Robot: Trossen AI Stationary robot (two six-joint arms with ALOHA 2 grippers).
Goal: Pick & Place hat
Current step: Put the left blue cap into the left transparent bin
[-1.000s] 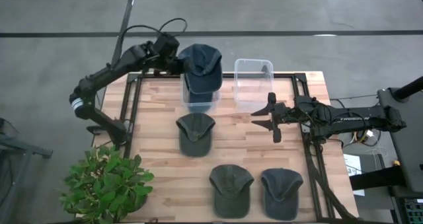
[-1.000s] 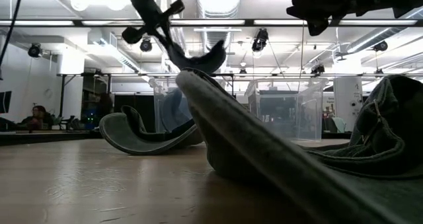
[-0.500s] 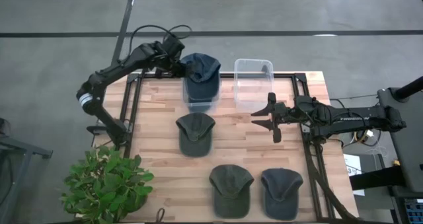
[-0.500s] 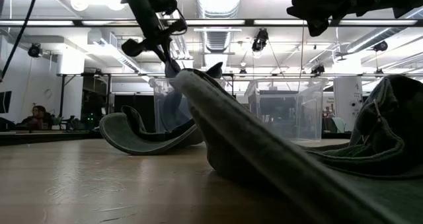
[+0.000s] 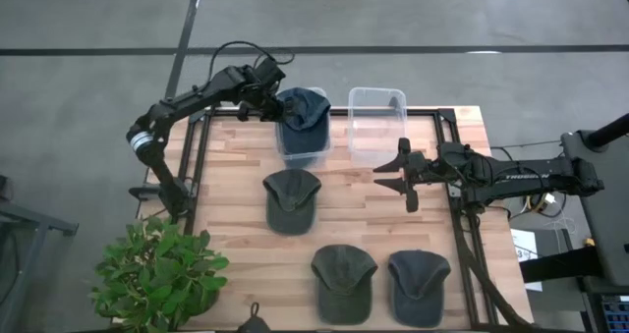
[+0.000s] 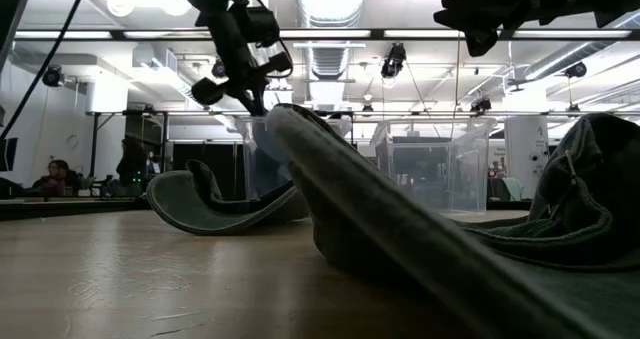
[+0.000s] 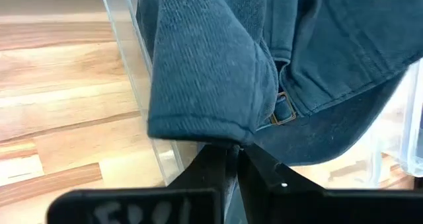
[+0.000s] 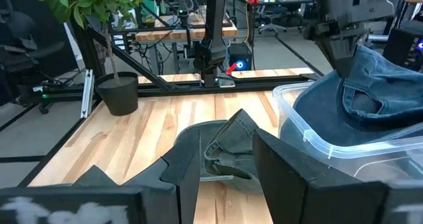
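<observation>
A blue cap (image 5: 304,110) sits in the far half of the left clear bin (image 5: 301,148), its crown above the rim. My left gripper (image 5: 272,101) is at the bin's far-left corner, shut on the cap; the right wrist view shows that gripper (image 8: 344,39) above the cap (image 8: 370,98). My right gripper (image 5: 398,176) waits open above the table, right of centre, touching nothing. An olive cap (image 5: 291,197) lies flat, crown up, just near of the left bin. My left gripper pinches a folded edge at the cap's back (image 7: 221,130), beside the strap buckle (image 7: 284,113), between its two fingers. The fingers come slanting down from the table's left. The cap spreads away from the fingers into the bin, draped over the bin wall (image 7: 129,39).
A second clear bin (image 5: 375,117) stands right of the first, with no cap in it. Two more olive caps (image 5: 344,279) (image 5: 419,284) lie near the table's near edge. A potted plant (image 5: 157,269) stands off the near-left corner. Bare wood lies left of the caps.
My left gripper has moved down and a little right toward the left bin, still shut on the blue cap. The cap, which hung spread above the bin, has sunk into it and now shows smaller from above. The right arm has kept still.
</observation>
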